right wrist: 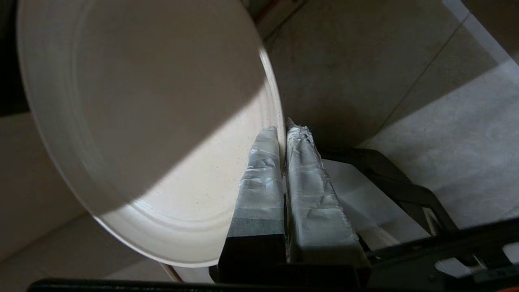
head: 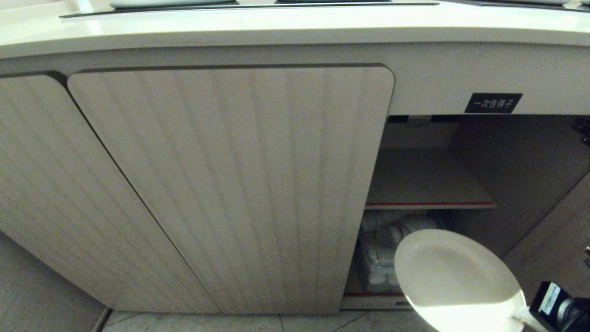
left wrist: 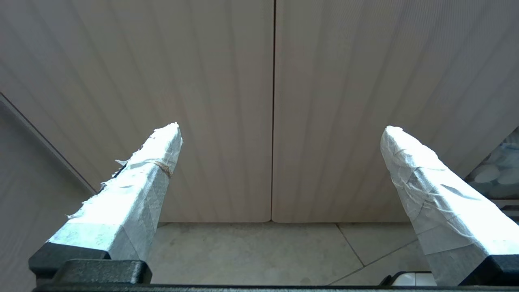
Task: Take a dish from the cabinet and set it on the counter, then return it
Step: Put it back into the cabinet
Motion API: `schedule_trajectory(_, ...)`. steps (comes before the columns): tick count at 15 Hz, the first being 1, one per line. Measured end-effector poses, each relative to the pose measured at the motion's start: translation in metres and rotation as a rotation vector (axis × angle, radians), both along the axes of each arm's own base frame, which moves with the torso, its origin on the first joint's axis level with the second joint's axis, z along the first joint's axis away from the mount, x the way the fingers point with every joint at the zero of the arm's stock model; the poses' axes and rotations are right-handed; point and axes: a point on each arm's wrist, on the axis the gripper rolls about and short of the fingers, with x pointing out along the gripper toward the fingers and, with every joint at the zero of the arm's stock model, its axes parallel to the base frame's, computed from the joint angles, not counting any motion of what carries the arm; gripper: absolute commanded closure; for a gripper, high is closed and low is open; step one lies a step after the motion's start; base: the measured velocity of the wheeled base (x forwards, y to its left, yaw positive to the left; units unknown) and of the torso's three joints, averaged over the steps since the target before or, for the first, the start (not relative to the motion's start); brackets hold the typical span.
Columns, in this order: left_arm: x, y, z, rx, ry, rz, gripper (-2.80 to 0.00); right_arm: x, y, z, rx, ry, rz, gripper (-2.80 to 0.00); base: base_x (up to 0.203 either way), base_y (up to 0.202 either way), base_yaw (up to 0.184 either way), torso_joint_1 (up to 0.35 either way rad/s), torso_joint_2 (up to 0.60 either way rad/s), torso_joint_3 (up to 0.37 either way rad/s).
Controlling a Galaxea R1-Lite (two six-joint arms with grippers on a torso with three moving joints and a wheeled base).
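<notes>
Two ribbed doors shut across most of the cabinet (head: 230, 184), its right bay standing open beneath the counter (head: 276, 27). Inside that bay, one shelf (head: 424, 184) with a red-lined front edge; below it, pale items in a clear bin (head: 382, 249), too dim to identify. Above the opening, a small black label (head: 493, 103) with white characters. Low in front of the open bay and clear of the floor (head: 230, 323), the dish (head: 454, 276), cream-white and round, tilted with its face toward the head camera, the near part in bright light and the rest in shadow. At its lower right rim, the right gripper (right wrist: 284, 129), taped fingers (right wrist: 259, 170) clamped on the dish's edge, one on the face and one behind. Facing the closed doors and the seam between them, the left gripper (left wrist: 279, 129), tape-wrapped fingers (left wrist: 134, 190) spread wide apart, holding nothing.
</notes>
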Motion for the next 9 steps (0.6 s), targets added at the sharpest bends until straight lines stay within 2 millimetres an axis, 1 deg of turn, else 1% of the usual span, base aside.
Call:
schedule_trajectory(5,0.0,0.0,0.0,0.0,0.0,0.0,-2.8,0.028,0.006,-0.003,0.005,-0.019,-0.005,0.0,0.0,0.0,0.0,0.0,0.0,0.0)
schedule_trajectory(9,0.0,0.0,0.0,0.0,0.0,0.0,-2.8,0.06,0.011,0.001,0.029,-0.013,-0.044,0.0,0.0,0.0,0.0,0.0,0.0,0.0)
